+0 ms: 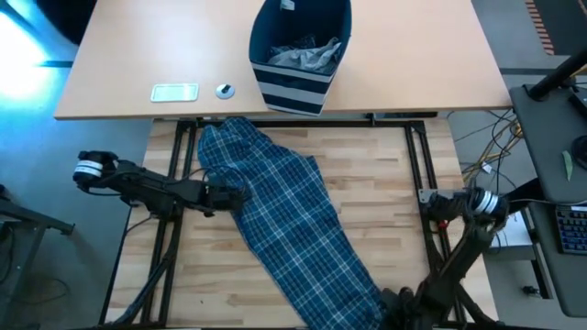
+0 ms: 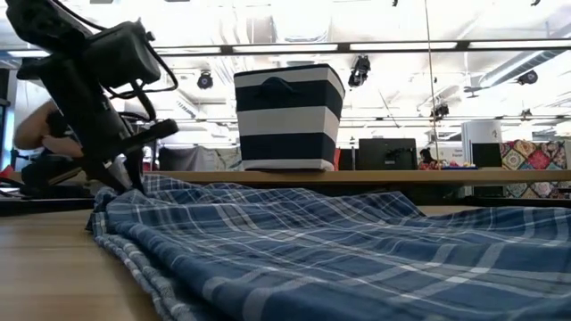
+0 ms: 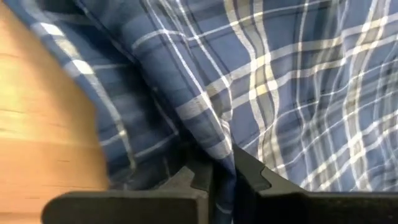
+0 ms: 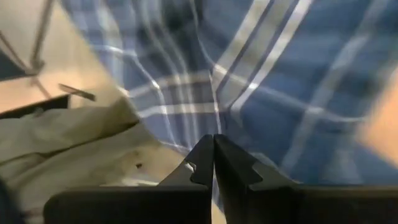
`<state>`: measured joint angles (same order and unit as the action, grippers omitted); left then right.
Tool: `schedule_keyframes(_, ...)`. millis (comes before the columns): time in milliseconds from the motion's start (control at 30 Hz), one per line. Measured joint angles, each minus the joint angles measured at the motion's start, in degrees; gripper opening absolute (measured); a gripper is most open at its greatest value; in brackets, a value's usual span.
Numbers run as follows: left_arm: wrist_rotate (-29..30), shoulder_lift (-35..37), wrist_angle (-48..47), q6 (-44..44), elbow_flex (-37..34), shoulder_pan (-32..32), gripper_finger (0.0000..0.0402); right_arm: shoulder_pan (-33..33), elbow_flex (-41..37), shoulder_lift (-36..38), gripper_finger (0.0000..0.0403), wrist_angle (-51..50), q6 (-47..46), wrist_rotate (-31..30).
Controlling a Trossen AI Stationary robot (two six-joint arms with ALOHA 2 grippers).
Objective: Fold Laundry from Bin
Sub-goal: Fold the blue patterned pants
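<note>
Lying limp from twelve to five o'clock across the table, the plaid garment (image 1: pixel 289 220), judged light and floppy, is pinched at its nine-o'clock hem by the closed left gripper (image 1: pixel 231 195) and at its five-o'clock end by the closed right gripper (image 1: pixel 396 298), edges seeming the best holds.

Overhead, table-level, two close wrist views

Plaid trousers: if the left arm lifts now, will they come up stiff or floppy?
Probably floppy: the plaid trousers lie in soft folds. The left pincer pinches only one edge, so the rest would likely hang and drag. They may slide rather than catch on the smooth table.
</note>
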<state>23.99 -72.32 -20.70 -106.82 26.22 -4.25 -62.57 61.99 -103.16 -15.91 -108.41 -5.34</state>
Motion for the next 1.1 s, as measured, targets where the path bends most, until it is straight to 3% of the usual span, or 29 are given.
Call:
schedule_keyframes(167,-2.24,0.51,-3.43,2.25,0.0,-0.04,0.0004,0.86,6.48,-9.06,0.0008,4.16,-2.2,2.79)
schedule_keyframes(300,-2.53,1.06,-3.73,4.26,0.0,-0.04,0.0003,1.05,8.92,-8.28,0.0008,1.53,-2.69,2.33)
schedule_keyframes(433,-2.36,1.69,-3.87,5.44,0.04,0.02,0.0001,2.28,11.26,-4.91,0.0008,-0.61,2.86,-1.04)
schedule_keyframes(567,-2.38,2.28,-4.12,6.34,0.15,-0.04,0.0001,3.99,12.6,-1.33,0.0008,-10.86,6.16,-6.23)
schedule_keyframes(667,-2.46,2.86,-4.22,7.35,0.35,-0.2,0.0,5.78,12.29,-1.02,0.0008,-18.01,7.66,-7.57)
schedule_keyframes(833,-2.52,3.5,-5.23,7.79,0.35,-0.2,0.0,8.23,12.21,-2.27,0.0008,-18.92,11.22,-7.95)
schedule_keyframes(933,-2.69,3.51,-5.23,8.08,0.39,-0.27,0.0,8.58,11.94,-4.9,0.0008,-18.77,12.14,-6.09)
schedule_keyframes(1100,-3.41,3.89,-5.18,8.66,0.37,-0.31,0.0,8.93,12.52,-7.41,0.0009,-13.46,13.62,2.15)
